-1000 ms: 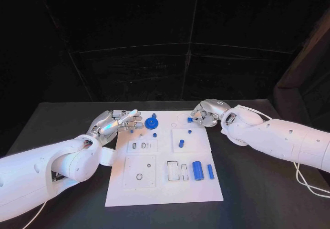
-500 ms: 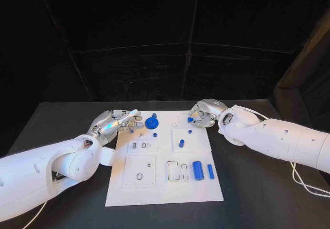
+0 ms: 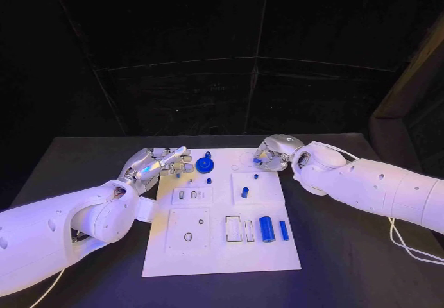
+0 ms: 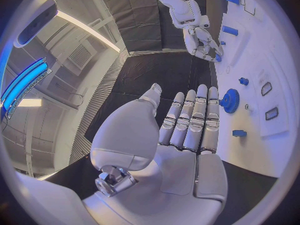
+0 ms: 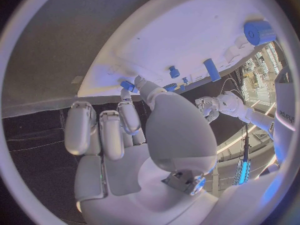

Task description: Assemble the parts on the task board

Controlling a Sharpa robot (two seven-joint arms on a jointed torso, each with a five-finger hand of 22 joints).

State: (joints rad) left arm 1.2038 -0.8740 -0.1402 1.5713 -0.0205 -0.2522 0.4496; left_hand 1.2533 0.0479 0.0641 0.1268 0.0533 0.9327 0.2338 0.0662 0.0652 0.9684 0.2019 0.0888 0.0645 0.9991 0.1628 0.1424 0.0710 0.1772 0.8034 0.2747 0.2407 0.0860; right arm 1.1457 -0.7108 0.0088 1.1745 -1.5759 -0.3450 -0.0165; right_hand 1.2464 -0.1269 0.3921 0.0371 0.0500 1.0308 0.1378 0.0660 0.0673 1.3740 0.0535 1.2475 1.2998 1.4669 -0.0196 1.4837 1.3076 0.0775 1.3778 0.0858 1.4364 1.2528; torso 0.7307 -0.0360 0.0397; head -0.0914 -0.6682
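The white task board [image 3: 222, 253] lies in the middle of the black table. My left hand [image 3: 160, 162] hovers at its far left corner, fingers straight and together [image 4: 190, 120], holding nothing. Beside it is a blue gear [image 3: 204, 167] [image 4: 230, 100]. My right hand [image 3: 272, 154] [image 5: 134, 135] is bent over the far right corner. Its thumb and a fingertip stand on either side of a small blue part [image 3: 256, 160] [image 5: 128, 86] lying on the board. Whether they pinch it I cannot tell.
Several blue parts lie on the board: a peg [image 3: 244, 192], a thick cylinder [image 3: 266, 229], a thin bar [image 3: 283, 230], and small pieces [image 3: 208, 181] [image 4: 239, 133]. Empty slots [image 3: 239, 229] sit in the board's near half. Bare black table surrounds the board.
My right hand has edged slightly left over the board's far right corner, still closed round the small blue part. The left hand has hardly moved.
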